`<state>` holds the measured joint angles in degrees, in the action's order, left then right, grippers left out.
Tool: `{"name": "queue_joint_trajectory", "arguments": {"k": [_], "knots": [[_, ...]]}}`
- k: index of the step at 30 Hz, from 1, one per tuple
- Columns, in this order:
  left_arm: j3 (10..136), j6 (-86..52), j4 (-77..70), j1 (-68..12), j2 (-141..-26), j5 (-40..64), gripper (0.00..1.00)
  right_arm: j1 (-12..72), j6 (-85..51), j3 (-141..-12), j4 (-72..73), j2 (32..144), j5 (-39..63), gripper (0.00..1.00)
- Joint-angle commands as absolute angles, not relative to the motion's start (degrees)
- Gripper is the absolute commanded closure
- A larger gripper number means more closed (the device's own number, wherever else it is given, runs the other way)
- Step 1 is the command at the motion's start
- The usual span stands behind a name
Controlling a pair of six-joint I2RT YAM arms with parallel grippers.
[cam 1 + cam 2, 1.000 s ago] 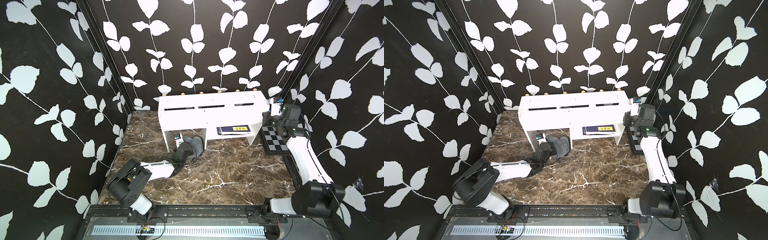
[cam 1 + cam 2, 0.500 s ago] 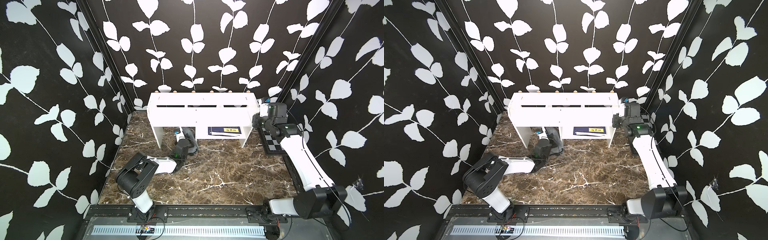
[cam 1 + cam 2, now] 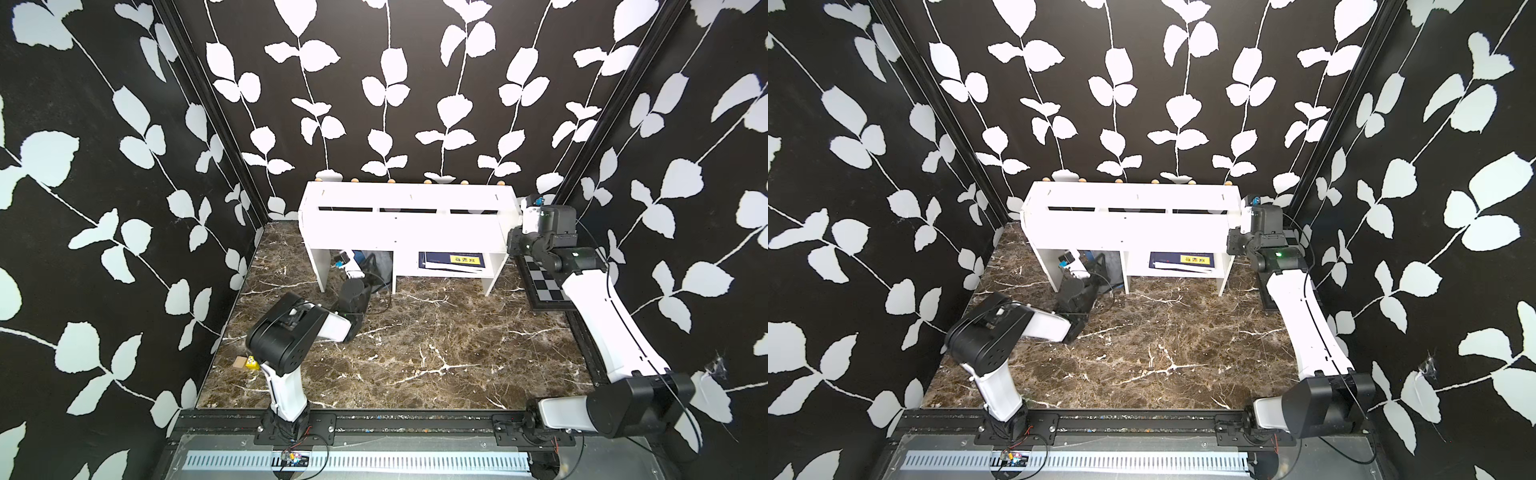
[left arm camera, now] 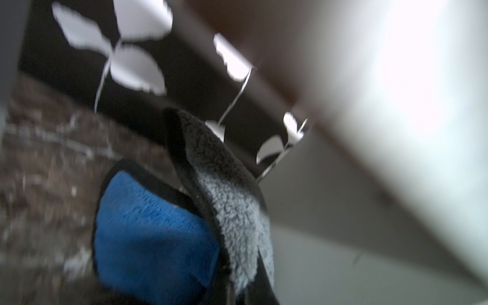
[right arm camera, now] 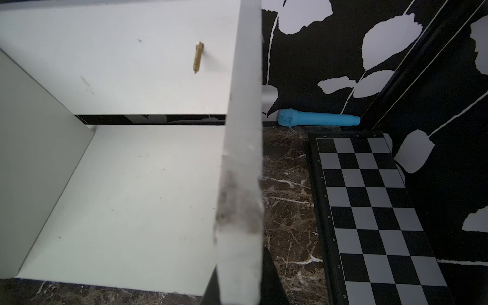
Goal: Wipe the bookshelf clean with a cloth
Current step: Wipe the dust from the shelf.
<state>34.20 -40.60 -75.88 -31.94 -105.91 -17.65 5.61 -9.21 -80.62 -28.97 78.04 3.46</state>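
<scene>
In the left lower bay of the bookshelf [image 3: 407, 232], the cloth [image 3: 380, 266] is held pinched in the closed left gripper [image 3: 356, 266], near the middle divider. The bookshelf's right end panel is clamped by the right gripper [image 3: 512, 245].

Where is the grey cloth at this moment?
In both top views the cloth is under the bookshelf, in its left-hand bay, beside the bay holding a blue booklet; the left wrist view shows it close up.

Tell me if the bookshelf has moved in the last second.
Yes. In a top view the bookshelf slid left, away from the checkerboard.
</scene>
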Motion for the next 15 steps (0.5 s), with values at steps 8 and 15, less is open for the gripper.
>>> {"name": "queue_joint_trajectory", "arguments": {"k": [8, 15], "knots": [[23.0, -51.4, -77.7, -32.5, -113.3, -15.6, 1.0, 5.1, -15.8, -80.9, -23.4, 74.9, 9.6, 1.0], [20.1, -44.7, -55.4, -33.0, -91.6, -20.1, 0.53, 5.2, -15.9, -81.8, -23.5, 74.9, 9.7, 1.0]]}}
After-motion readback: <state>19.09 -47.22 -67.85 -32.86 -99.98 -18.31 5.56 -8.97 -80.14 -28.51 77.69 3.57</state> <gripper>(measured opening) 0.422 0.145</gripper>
